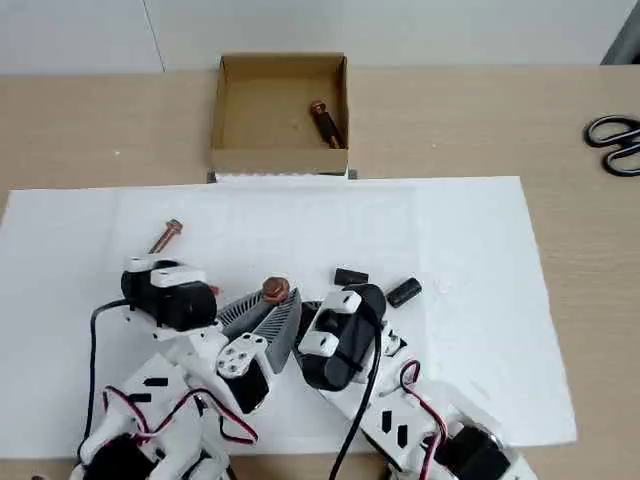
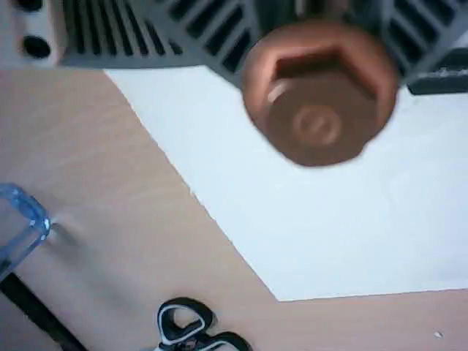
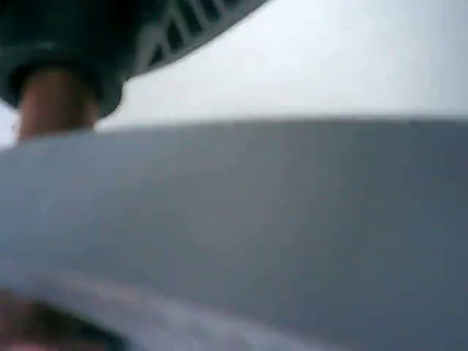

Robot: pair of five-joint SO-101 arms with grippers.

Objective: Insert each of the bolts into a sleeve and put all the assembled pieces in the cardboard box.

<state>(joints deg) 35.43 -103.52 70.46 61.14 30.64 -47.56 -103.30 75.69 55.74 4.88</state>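
My left gripper (image 1: 270, 306) is shut on a copper bolt (image 1: 275, 290), whose hexagonal head (image 2: 318, 102) points up between the grey slatted fingers (image 2: 197, 29). Right beside it is my right gripper (image 1: 305, 318), tucked under its own wrist. In the right wrist view a dark sleeve (image 3: 66, 66) sits around the bolt's copper shaft (image 3: 55, 110). A loose bolt (image 1: 166, 236) lies on the white sheet at the left. Two black sleeves (image 1: 351, 276) (image 1: 404, 292) lie just beyond the right arm. The cardboard box (image 1: 230, 110) at the back holds one assembled piece (image 1: 327, 123).
A white paper sheet (image 1: 460, 240) covers the working area of the wooden table (image 1: 100, 130). Scissors (image 1: 615, 142) lie at the far right edge, and scissors (image 2: 194, 330) also appear in the left wrist view beside a blue transparent object (image 2: 18, 227).
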